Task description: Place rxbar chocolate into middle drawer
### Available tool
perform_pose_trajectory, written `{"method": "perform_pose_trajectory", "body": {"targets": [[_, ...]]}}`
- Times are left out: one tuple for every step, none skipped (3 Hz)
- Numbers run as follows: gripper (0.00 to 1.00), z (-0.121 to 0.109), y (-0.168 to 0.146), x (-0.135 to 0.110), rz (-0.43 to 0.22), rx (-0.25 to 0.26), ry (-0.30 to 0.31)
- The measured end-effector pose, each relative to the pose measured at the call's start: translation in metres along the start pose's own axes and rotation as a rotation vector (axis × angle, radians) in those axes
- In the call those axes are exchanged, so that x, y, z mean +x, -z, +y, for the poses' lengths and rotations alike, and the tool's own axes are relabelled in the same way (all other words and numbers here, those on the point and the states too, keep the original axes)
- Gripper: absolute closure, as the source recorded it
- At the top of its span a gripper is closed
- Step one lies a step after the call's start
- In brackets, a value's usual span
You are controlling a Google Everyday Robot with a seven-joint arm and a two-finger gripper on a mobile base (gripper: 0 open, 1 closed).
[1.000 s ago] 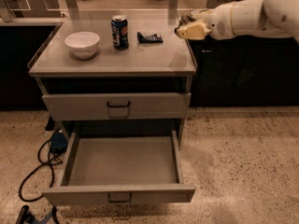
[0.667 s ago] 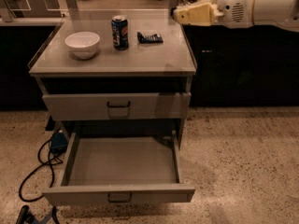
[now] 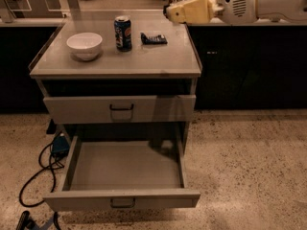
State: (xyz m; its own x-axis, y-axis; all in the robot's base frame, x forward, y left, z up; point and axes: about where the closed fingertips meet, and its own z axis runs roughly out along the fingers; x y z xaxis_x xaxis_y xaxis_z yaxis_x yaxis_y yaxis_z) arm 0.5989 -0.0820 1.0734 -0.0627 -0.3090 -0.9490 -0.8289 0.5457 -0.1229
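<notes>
Camera view: the small, flat, dark-wrapped rxbar chocolate [image 3: 153, 38] lies just right of the blue soda can [image 3: 123, 32]. The cream-coloured gripper [image 3: 173, 12] hovers farther right of that can and higher; its grip state cannot be told. The wide grey metal middle drawer [image 3: 120, 199] stands open below the can.

White bowl [image 3: 84, 45] beside soda can [image 3: 123, 33]
</notes>
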Motion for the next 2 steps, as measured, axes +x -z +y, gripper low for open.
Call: {"method": "perform_pose_trajectory", "body": {"targets": [[1.00, 0.000, -0.012, 0.019, 0.042, 0.036, 0.025], [1.00, 0.018, -0.009, 0.058, 0.046, 0.104, -0.010]]}}
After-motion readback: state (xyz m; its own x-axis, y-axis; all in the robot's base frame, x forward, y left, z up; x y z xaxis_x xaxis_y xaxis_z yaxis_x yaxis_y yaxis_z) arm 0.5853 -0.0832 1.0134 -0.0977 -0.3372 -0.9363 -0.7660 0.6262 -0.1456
